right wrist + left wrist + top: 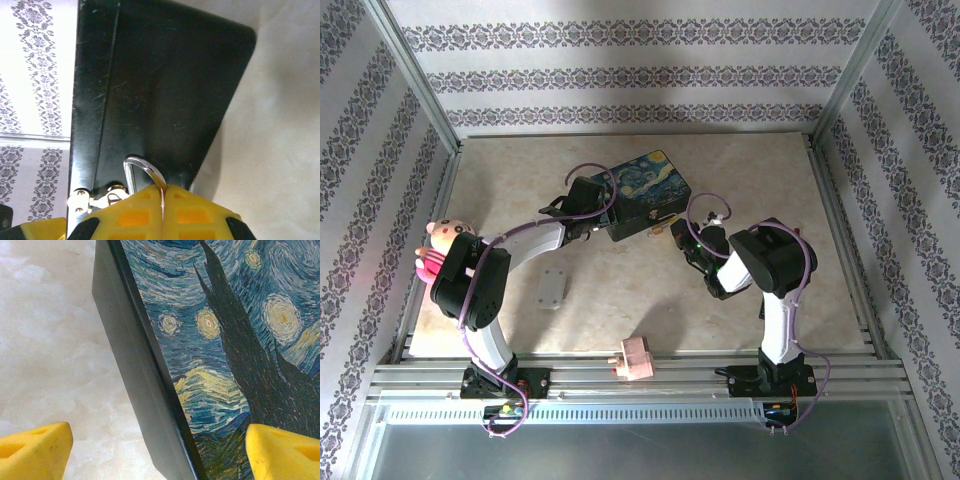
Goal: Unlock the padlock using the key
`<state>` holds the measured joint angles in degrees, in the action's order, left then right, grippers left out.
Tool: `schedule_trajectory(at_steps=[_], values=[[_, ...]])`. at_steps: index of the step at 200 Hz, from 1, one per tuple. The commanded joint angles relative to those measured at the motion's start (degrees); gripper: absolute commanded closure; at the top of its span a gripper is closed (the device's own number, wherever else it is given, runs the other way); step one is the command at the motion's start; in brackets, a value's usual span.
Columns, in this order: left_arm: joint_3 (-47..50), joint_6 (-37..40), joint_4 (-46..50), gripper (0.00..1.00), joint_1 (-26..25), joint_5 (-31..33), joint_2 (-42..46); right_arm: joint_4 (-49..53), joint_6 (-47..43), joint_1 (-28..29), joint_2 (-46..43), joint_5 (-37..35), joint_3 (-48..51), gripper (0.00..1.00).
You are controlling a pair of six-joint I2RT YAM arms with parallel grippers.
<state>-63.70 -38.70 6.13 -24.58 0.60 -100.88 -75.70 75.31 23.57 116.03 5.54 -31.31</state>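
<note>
marble table (620, 295) bears tin (645, 190), grey plate (552, 288)

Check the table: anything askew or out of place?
The starry-night tin lies skewed to the table edges, and a pink block sits at the near edge, partly on the rail. Nothing looks spilled or damaged.

Starry-blue tin (225, 340) — yellow left pincer (159, 452)

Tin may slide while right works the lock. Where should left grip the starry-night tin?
Grip the starry-night tin at its left end, coming from the left: its long walls are flat and parallel, and that end lies away from the padlock shackle and the shut right gripper.
</note>
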Motion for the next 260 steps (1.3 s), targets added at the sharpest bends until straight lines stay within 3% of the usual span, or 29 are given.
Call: schedule_trajectory(at_steps=[1,75,134,181,227,260], values=[[2.0,-0.1,4.9,0.11,1.6,2.2,-1.1,-2.9,-0.1,-0.4,-2.0,-0.5,1.0,1.00],[2.6,-0.1,4.4,0.11,1.7,2.4,-0.3,-1.6,-2.1,-0.7,-5.0,0.7,3.4,1.00],[2.7,-0.2,4.2,0.11,1.8,2.2,0.4,3.2,-4.9,-4.1,-11.5,10.8,5.8,1.00],[2.6,-0.4,4.3,0.11,1.8,2.3,0.4,21.7,-12.8,-7.1,-23.2,16.0,6.9,1.00],[2.2,-0.1,4.8,0.11,1.9,2.6,0.9,50.1,-25.1,-10.4,-34.9,19.3,3.1,1.00],[2.0,-0.1,4.9,0.11,1.9,2.5,1.8,57.2,-29.6,-14.7,-35.9,25.8,0.8,1.00]])
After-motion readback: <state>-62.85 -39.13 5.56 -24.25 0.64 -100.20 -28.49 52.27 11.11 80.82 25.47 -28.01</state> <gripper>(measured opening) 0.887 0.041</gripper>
